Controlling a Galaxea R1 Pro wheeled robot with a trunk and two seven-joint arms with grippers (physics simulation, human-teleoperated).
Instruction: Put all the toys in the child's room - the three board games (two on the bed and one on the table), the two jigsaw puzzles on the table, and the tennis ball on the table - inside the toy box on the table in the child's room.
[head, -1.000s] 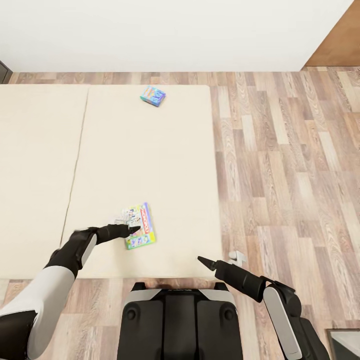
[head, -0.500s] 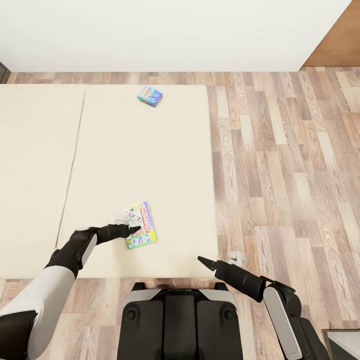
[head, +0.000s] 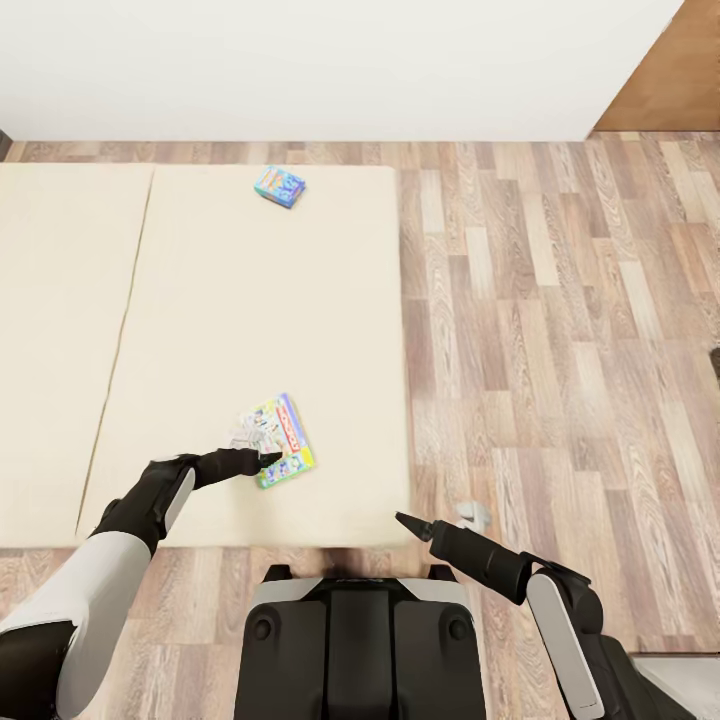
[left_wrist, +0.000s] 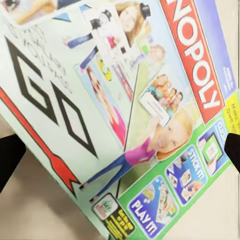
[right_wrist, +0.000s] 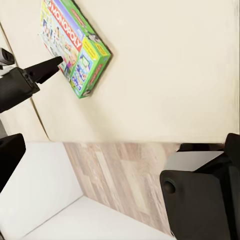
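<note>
**Q:** Where do the board games lie?

**A:** Both rest flat on the beige bed (head: 250, 300). The white-green Monopoly box (head: 280, 440) sits near the mattress's front edge, at about 7 o'clock from the head view's centre. The smaller blue box (head: 279, 186) lies well apart from it, up at 12 o'clock near the bed's far edge, close to the white wall (head: 320, 60).

**Q:** And the left gripper?

**A:** The left gripper (head: 262, 460) points at the Monopoly box from 9 o'clock, its tip over the box's lower left corner. In the left wrist view the cover spreads across the frame with one dark fingertip (left_wrist: 10, 155) at each side edge, so the jaws stand apart and straddle the box. Whether they touch the cardboard cannot be told.

**Q:** The right gripper?

**A:** The right gripper (head: 405, 521) hovers beyond the mattress's front right corner, at about 5 o'clock, over the wood floor (head: 560, 330). From the head it shows as one dark point. In the right wrist view its two dark fingers (right_wrist: 10, 160) sit at opposite sides of the frame, jaws apart, nothing between them, with the Monopoly box and the left gripper's tip ahead.

**Q:** Anything else?

**A:** The robot's dark base (head: 360, 640) fills the bottom at 6 o'clock, and a small grey piece of the right gripper shows just beside the mattress corner.
</note>
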